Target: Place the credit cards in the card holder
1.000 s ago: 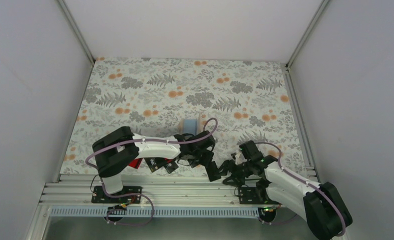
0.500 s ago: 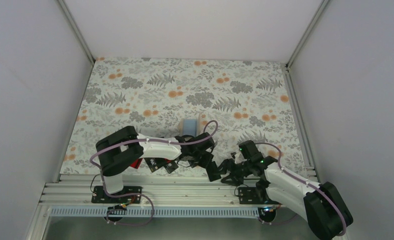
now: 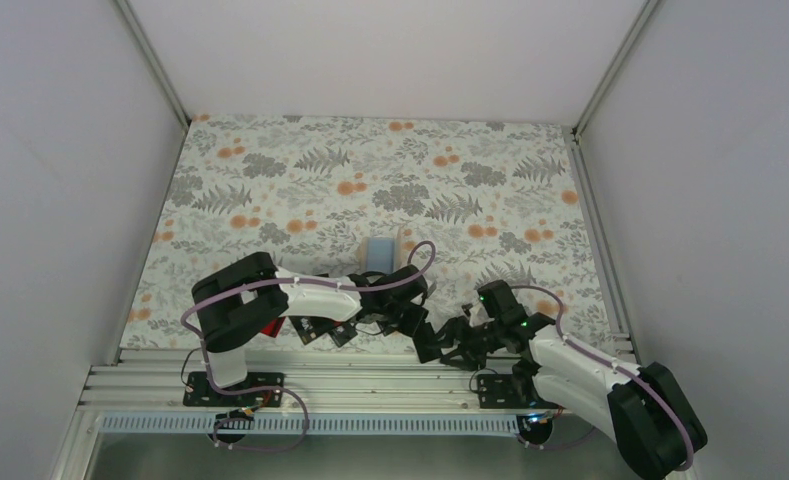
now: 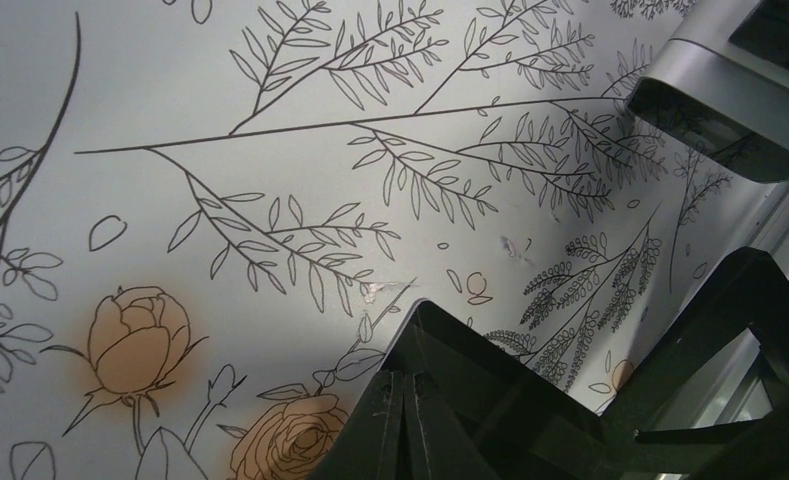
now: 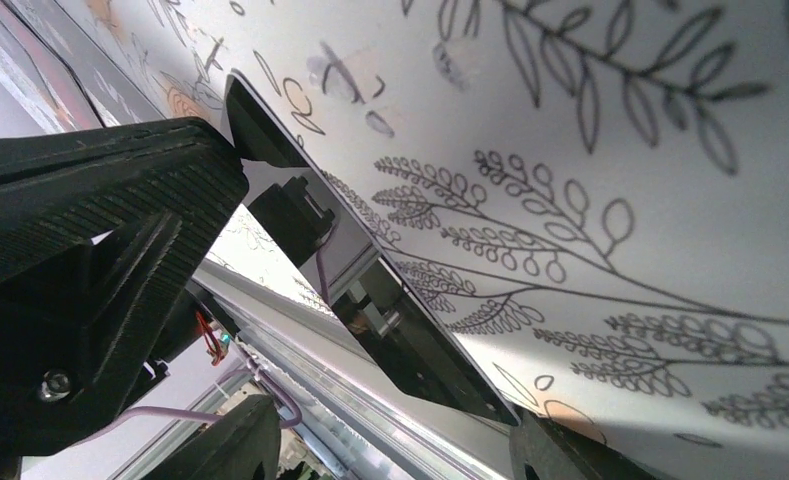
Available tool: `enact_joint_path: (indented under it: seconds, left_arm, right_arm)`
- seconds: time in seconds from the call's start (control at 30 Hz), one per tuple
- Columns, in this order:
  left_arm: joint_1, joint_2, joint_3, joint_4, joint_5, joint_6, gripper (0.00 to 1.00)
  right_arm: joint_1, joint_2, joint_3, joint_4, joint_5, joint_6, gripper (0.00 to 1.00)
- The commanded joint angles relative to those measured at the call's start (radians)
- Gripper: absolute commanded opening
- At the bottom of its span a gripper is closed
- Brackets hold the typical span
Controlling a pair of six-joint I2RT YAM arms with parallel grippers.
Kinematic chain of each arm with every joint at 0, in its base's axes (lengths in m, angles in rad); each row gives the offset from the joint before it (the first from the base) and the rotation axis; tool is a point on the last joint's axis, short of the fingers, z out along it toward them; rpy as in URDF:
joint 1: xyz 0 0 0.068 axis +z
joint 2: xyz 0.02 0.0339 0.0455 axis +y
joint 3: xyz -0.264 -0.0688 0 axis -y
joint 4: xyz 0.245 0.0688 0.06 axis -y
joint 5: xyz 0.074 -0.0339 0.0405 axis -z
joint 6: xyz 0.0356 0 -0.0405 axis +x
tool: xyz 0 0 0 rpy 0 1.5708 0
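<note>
Found left gripper [image 4: 403,385] with fingers pressed together on a black credit card [image 4: 490,370], held just above the floral table cover [image 3: 370,170]. Found right gripper [image 3: 435,342] alongside, fingers apart, one fingertip at that card's corner. Located card holder [image 3: 380,250] on the cover beyond the left wrist, light blue inside showing. Noted remaining black cards [image 3: 320,330] and a red card [image 3: 268,327] under the left arm.

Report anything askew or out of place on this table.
Nothing damaged or spilled. The card holder sits open farther back, apart from the credit cards, which lie in an untidy overlapping heap under the left arm. One black card is tilted, pinched in the left gripper.
</note>
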Motion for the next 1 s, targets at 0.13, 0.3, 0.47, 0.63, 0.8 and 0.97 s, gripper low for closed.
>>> enact_joint_path:
  seconds: [0.13, 0.3, 0.47, 0.63, 0.8, 0.97]
  left_arm:
    - [-0.002, 0.037, -0.055, -0.027, 0.013, -0.003, 0.02]
    - [-0.002, 0.041, -0.062, -0.018, 0.015, -0.004, 0.02]
    - [-0.003, 0.047, -0.064, -0.012, 0.020, -0.002, 0.02]
    - [-0.003, 0.050, -0.065, -0.008, 0.020, -0.002, 0.02]
    - [-0.002, 0.049, -0.065, -0.005, 0.020, -0.002, 0.02]
    - [-0.002, 0.052, -0.066, -0.001, 0.022, -0.001, 0.02]
  right_arm:
    - [0.029, 0.032, -0.073, 0.118, -0.018, -0.005, 0.56]
    - [0.028, -0.011, -0.070, 0.112, -0.035, 0.003, 0.52]
    - [0.029, -0.060, -0.056, 0.074, -0.042, 0.003, 0.51]
    - [0.029, -0.097, -0.051, 0.058, -0.048, 0.020, 0.49]
    - [0.029, -0.119, -0.036, 0.046, -0.045, 0.034, 0.47]
    - [0.029, -0.112, -0.033, 0.045, -0.038, 0.030, 0.43]
